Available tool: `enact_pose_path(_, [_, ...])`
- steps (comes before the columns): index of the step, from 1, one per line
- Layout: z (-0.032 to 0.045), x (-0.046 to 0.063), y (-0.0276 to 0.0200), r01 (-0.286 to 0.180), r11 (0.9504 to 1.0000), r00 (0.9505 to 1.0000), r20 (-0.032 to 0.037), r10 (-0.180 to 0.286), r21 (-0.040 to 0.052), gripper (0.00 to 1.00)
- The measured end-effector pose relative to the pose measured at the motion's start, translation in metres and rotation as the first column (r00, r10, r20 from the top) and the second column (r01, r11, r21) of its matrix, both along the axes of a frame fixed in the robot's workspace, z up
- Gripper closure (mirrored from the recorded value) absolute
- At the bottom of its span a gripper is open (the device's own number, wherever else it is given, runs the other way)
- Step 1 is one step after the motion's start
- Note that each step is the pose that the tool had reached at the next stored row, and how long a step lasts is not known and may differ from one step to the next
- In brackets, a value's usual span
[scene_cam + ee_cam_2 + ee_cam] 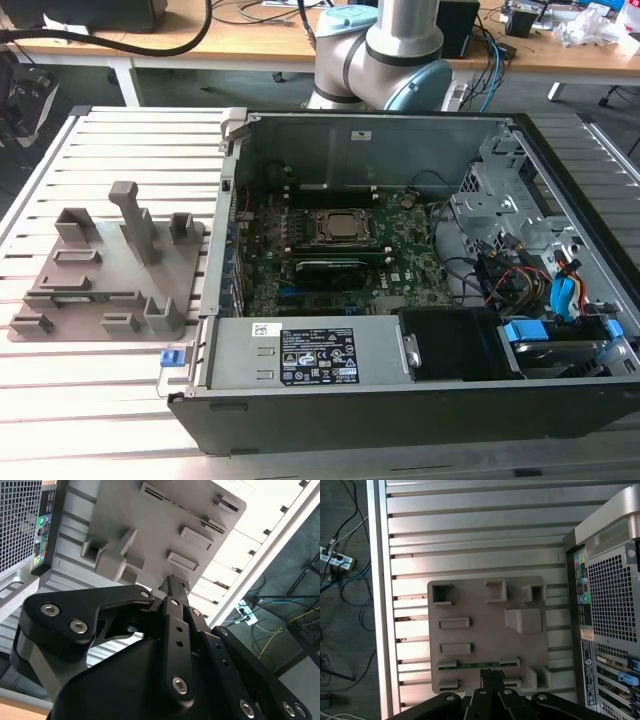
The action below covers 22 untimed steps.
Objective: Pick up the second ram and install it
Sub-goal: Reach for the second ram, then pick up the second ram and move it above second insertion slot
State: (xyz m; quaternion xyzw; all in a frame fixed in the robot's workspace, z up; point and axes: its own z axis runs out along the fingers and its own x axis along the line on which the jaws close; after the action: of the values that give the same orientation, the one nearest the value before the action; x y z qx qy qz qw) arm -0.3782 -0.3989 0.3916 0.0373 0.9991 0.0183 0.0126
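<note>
The second ram (478, 665) is a thin green stick lying on edge in a slot of the grey fixture tray (475, 630), held between two small end blocks. In the exterior view the second ram (76, 297) shows as a green sliver near the front of the tray (110, 275), at the exterior view's left. My gripper (492, 678) hovers above the tray, its black fingertips close together over the middle of the stick, apart from it and holding nothing. In the second wrist view the gripper (174, 582) points down at the tray (165, 525).
An open computer case (330, 355) stands at the exterior view's right of the tray, with the green motherboard (410, 270) inside and cables and drive bays at its far right. The case's rear panel (610, 600) is close beside the tray. Both rest on a slatted metal table (100, 390).
</note>
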Motion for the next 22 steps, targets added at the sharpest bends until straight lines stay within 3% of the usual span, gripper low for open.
enact_pose_path(4, [0.0, -0.0002, -0.0001, 0.0, 1.0, 1.0, 0.0, 0.0, 0.0, 0.89])
enact_pose_path(8, [-0.0002, -0.0002, -0.004, 0.0, 1.0, 1.0, 0.0, 0.0, 0.0, 0.89])
enact_pose_path(22, [-0.0002, -0.0002, -0.0045, -0.002, 1.0, 1.0, 0.0, 0.002, 0.0, 0.89])
